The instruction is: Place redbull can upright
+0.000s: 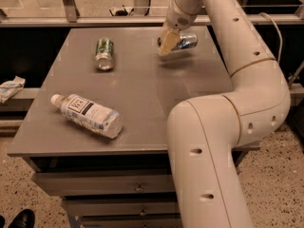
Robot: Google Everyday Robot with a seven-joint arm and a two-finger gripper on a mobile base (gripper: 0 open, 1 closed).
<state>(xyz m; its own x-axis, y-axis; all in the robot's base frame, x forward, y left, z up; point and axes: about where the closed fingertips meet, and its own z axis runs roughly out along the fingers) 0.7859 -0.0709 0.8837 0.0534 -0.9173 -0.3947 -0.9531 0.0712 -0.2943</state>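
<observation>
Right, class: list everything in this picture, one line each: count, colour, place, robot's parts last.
redbull can: one, silver and blue, sideways in the gripper, table's far right
green can: one, green, lying far left
plastic bottle: one, clear, white cap, lying near left
white scrap: one, white, left of table
table: one, grey, centre, drawers beneath
arm: one, white, right
gripper: one, tan jaws shut on redbull can, above table's far right

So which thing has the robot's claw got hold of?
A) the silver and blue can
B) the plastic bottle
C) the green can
A: the gripper is shut on the redbull can, holding it sideways just above the table near the far right corner. The green can and the bottle lie apart from it.
</observation>
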